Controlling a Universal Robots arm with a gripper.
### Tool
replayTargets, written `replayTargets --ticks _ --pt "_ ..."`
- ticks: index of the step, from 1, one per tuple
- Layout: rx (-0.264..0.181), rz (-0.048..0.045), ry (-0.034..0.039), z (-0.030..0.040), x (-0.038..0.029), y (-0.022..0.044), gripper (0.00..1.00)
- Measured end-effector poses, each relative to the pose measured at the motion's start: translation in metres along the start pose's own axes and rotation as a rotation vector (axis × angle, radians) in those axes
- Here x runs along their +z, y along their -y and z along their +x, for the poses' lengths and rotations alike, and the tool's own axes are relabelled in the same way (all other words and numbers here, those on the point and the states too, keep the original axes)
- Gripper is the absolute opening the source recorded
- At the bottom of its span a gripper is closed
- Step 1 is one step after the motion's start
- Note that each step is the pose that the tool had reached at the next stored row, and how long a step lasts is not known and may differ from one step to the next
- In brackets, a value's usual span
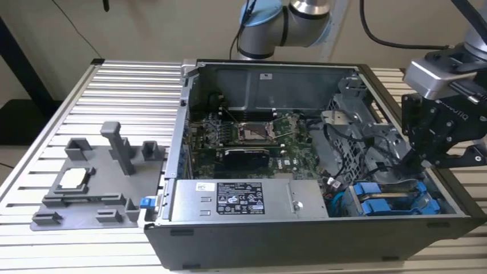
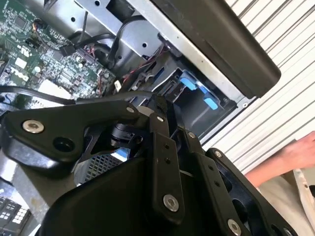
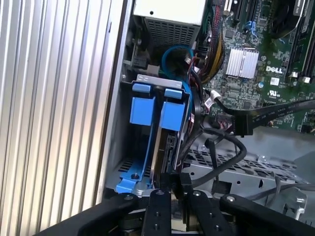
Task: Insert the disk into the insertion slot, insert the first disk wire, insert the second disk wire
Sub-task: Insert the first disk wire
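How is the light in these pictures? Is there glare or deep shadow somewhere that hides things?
Exterior view: the light is even, with soft shadow inside the computer case below the gripper. First wrist view: the ribbed table glares almost white and the heatsink glints. Second wrist view: the black gripper is a dark mass against the bright table, and its surface detail is hard to read.
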State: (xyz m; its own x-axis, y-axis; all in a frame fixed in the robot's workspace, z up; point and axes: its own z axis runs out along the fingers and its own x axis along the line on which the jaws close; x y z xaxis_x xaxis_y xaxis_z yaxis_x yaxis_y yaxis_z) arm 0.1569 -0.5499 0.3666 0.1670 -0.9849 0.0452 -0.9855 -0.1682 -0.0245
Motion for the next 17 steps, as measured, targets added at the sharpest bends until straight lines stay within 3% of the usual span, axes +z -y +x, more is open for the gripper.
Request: replayTargets --ticks 4,5,10,17 --pt "0.004 0.0003 0.0003 -0.001 0.0018 -0.0089 0.19" --pt "0.004 0.0021 0.0035 -0.0009 0.0019 -0.0093 0.19" --pt "0.007 0.0114 0.0402 0.0049 0.0049 -0.0106 0.19" --pt "0.008 0.0167 0.0716 0.0251 0.0071 -0.0141 0.19"
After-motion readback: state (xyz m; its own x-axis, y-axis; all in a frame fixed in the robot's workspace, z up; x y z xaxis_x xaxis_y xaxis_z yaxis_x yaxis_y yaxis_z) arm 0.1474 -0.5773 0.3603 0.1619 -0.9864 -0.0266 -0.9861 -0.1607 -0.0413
